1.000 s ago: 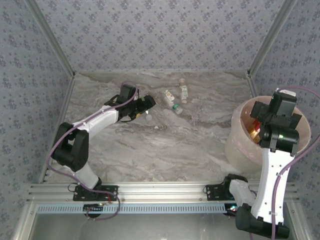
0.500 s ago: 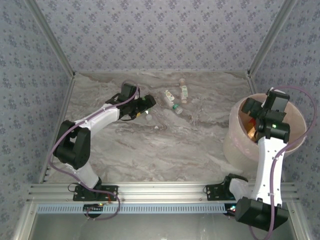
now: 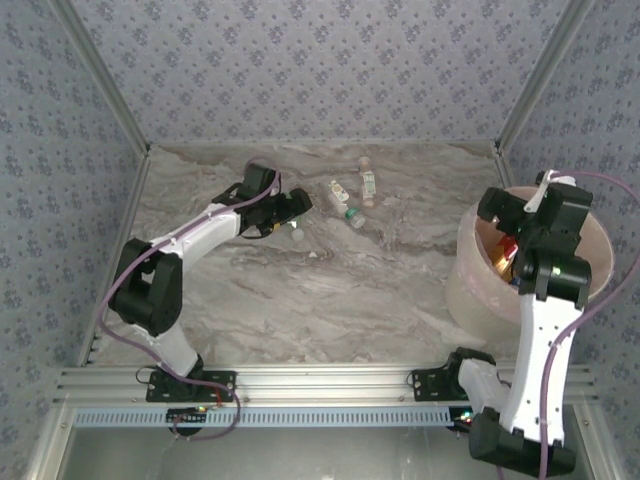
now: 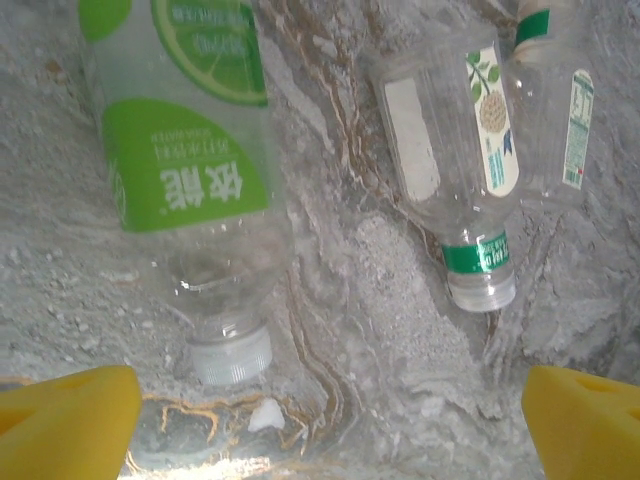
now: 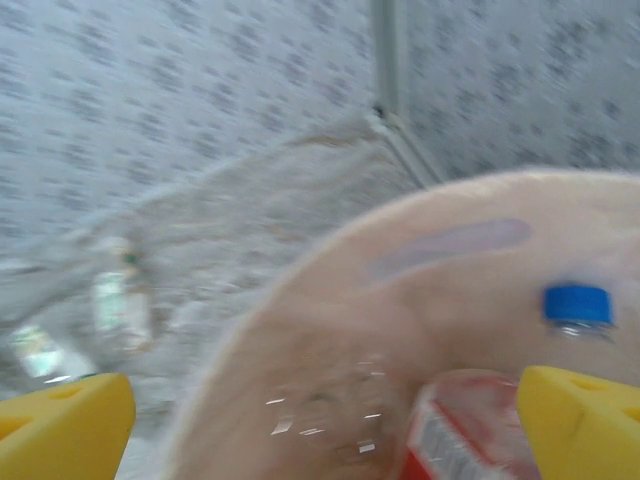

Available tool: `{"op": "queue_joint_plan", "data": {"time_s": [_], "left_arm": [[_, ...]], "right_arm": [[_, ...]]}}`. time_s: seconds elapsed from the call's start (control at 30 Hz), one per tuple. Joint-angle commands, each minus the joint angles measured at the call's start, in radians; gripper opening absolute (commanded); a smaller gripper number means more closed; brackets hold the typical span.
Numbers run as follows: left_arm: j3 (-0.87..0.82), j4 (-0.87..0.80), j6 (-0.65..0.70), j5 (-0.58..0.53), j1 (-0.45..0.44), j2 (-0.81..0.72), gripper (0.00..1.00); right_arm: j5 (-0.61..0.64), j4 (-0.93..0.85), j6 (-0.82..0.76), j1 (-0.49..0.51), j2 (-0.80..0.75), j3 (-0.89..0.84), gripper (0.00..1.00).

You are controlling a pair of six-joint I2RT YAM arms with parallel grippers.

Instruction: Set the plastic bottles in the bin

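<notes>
Several clear plastic bottles lie at the back of the table: a green-labelled bottle [image 4: 185, 150] with a white cap, a white-labelled bottle [image 4: 450, 170] with a green band, and a third bottle [image 4: 555, 110] beside it. From above, the bottles [image 3: 354, 215] are scattered just right of my left gripper [image 3: 293, 212]. That left gripper [image 4: 325, 430] hangs open just short of the white cap. My right gripper [image 5: 320, 430] is open and empty over the pale pink bin [image 3: 468, 280]. Inside the bin [image 5: 400, 260] lie a blue-capped bottle [image 5: 577, 305] and a red-labelled bottle [image 5: 450, 430].
Patterned walls and metal corner posts [image 3: 525, 90] close in the marbled table [image 3: 330, 290]. A small white scrap [image 4: 262, 415] lies near the left gripper. An aluminium rail [image 3: 320, 385] runs along the near edge.
My right wrist has swung over the bin's left rim, jaws still open. The left arm has hardly moved.
</notes>
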Motion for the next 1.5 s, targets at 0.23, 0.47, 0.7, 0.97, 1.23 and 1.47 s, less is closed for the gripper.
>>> {"op": "queue_joint_plan", "data": {"time_s": [0.23, 0.47, 0.7, 0.97, 1.23, 1.47], "left_arm": [[0.085, -0.052, 0.095, -0.065, 0.007, 0.086, 0.98], [0.139, -0.053, 0.101, -0.11, -0.005, 0.183, 0.98], [0.193, -0.062, 0.09, -0.172, -0.031, 0.278, 0.98], [0.197, -0.075, 0.063, -0.349, -0.046, 0.342, 0.97], [0.143, 0.008, 0.121, -0.313, -0.045, 0.337, 0.73], [0.044, 0.092, 0.205, -0.27, -0.042, 0.216, 0.61]], "right_arm": [[-0.467, 0.164, 0.086, 0.134, -0.062, 0.008, 1.0], [-0.484, 0.433, 0.146, 0.384, -0.048, -0.135, 1.0], [-0.279, 0.447, 0.062, 0.608, 0.05, -0.133, 1.0], [-0.161, 0.41, -0.014, 0.724, 0.12, -0.1, 1.0], [0.03, 0.476, 0.082, 0.741, 0.14, -0.149, 1.0], [0.056, 0.524, 0.152, 0.742, 0.189, -0.157, 1.0]]}}
